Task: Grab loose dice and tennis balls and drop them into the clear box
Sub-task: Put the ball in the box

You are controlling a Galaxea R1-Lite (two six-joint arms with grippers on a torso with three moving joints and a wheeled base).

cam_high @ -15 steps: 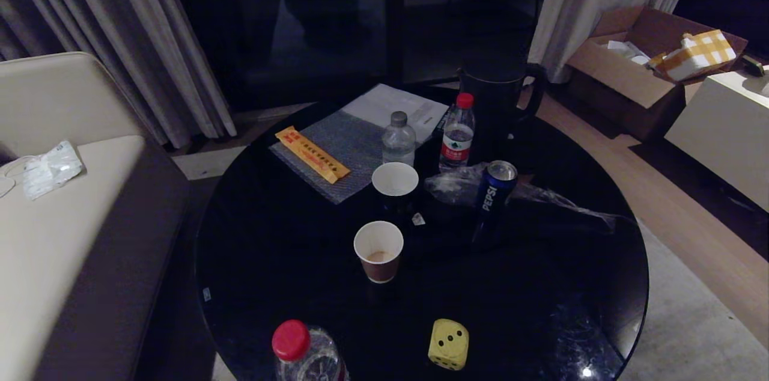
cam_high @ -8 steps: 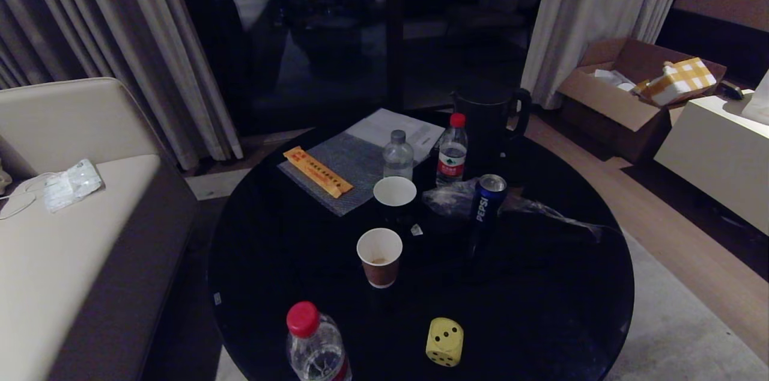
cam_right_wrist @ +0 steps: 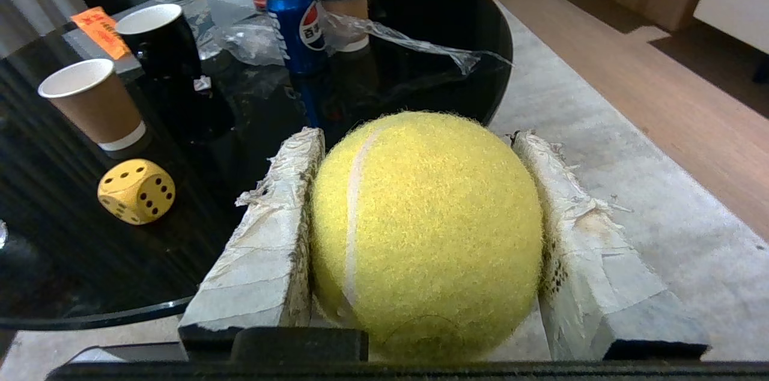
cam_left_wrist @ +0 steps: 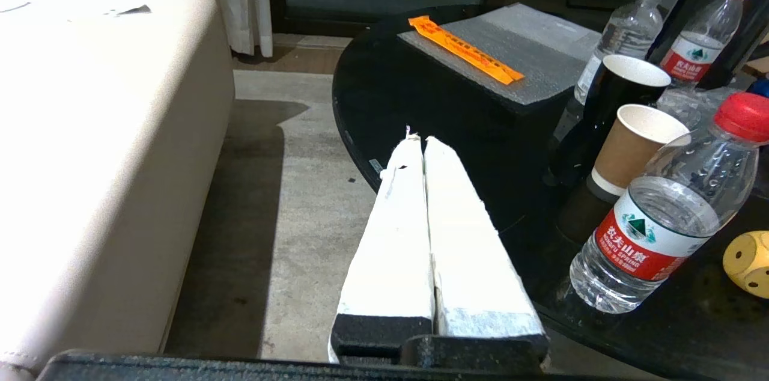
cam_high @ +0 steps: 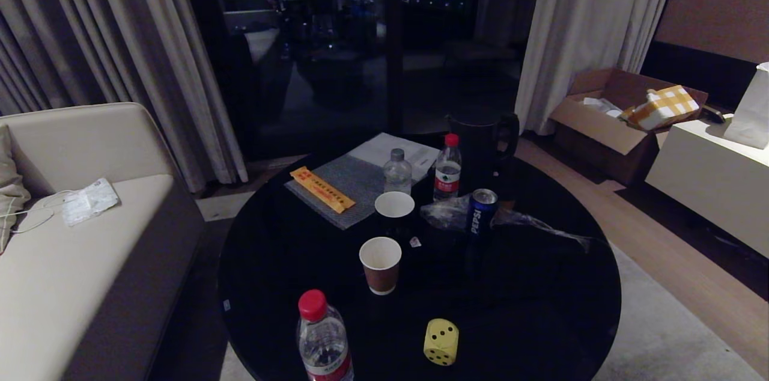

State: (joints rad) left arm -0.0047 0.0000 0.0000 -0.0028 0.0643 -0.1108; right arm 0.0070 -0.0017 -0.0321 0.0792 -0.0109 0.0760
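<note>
Your right claw [cam_right_wrist: 420,188] clamped on 1 tennis ball [cam_right_wrist: 426,231], left claw [cam_left_wrist: 419,143] closed and empty, yellow die [cam_high: 441,342] on cluttered black desk [cam_high: 541,309], 2 cups [cam_high: 380,264], Pepsi can [cam_high: 480,213], 3 bottles [cam_high: 324,342] around it.

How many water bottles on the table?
3: one red-capped bottle at the near edge, another red-capped bottle and a grey-capped bottle at the far side, behind the cups. More may be hidden.

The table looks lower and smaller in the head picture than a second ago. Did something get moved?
Nothing on the table moved; the camera rose and tilted up, so more of the window and curtains shows and the whole scene slid down. The yellow die, paper cup, Pepsi can and bottles keep their places. The right gripper grips a tennis ball; the left gripper is shut and empty beside the table.
</note>
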